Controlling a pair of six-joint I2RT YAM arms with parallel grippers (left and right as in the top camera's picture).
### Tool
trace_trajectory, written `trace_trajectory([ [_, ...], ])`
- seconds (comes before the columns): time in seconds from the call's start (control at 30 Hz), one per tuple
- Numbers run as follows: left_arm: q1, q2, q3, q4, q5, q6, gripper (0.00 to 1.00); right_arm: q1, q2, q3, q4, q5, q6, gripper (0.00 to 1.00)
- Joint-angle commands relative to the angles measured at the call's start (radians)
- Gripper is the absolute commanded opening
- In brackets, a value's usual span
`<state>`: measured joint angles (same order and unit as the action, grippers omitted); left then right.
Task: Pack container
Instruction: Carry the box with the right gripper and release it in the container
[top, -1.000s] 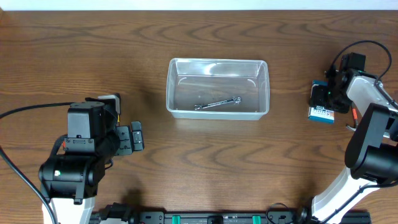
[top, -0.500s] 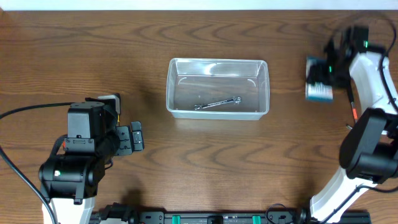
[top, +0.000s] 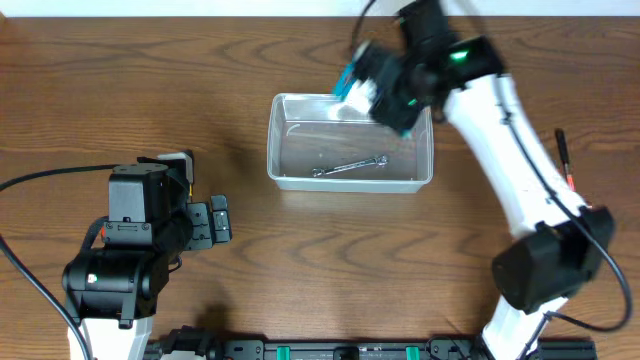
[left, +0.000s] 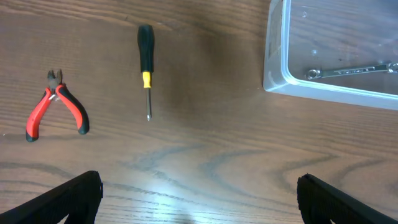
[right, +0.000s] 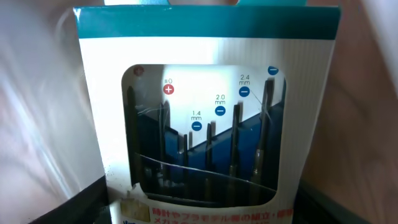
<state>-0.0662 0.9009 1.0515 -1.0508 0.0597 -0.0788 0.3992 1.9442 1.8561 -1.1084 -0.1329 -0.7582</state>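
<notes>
Item: container (top: 346, 183), a clear plastic bin standing mid-bench (top: 120, 70); contents so far, one wrench (top: 350, 166) lying flat on its floor. Item: right end effector (top: 385, 92), clenched on the blue-and-white screwdriver-set box (right: 205, 112), which fills your right wrist view with its window of bits facing the lens. From overhead the box sits over the container's far rim, blurred, so you cannot tell how high it rides above the wall. Item: left end effector (top: 214, 220), released, fingers spread wide and holding nothing, parked over bare bench well to the left of the container. Items unpacked: a black-handled screwdriver (left: 145, 62) and red-handled pliers (left: 56, 112), both lying on the bench to the left of the container in your left wrist view, apart from each other and from the bin. Step in hand, by my reading: carrying the box to the bin as the second item of the pack, with placement not yet made. Next move calls for bringing the box fully inside the rim, lowering it clear of the wrench if room allows, and only then opening the fingers; a release over the rim would likely tip the box outside. After that, your left arm looks best placed to take the screwdriver or the pliers.
</notes>
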Motion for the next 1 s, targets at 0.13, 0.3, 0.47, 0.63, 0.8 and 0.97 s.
trace_trajectory([
  [0.13, 0.006, 0.0, 0.02, -0.003, -0.009, -0.008, 0.98, 0.039, 0.149, -0.083, 0.004, -0.006, -0.249, 0.01],
  [0.3, 0.006, 0.0, 0.02, -0.004, -0.009, -0.008, 0.98, 0.028, 0.27, -0.084, 0.056, -0.006, -0.188, 0.01],
  [0.47, 0.006, 0.0, 0.02, -0.004, -0.009, -0.008, 0.98, 0.02, 0.343, -0.084, 0.075, -0.006, -0.142, 0.01],
  [0.63, 0.006, 0.0, 0.02, -0.004, -0.009, -0.008, 0.98, 0.021, 0.355, -0.084, 0.076, -0.006, -0.135, 0.11],
  [0.8, 0.006, 0.0, 0.02, -0.004, -0.009, -0.008, 0.98, 0.021, 0.338, -0.079, 0.056, -0.006, -0.109, 0.51],
  [0.97, 0.006, 0.0, 0.02, -0.004, -0.009, -0.008, 0.98, 0.021, 0.234, -0.033, 0.01, 0.005, -0.092, 0.99],
])
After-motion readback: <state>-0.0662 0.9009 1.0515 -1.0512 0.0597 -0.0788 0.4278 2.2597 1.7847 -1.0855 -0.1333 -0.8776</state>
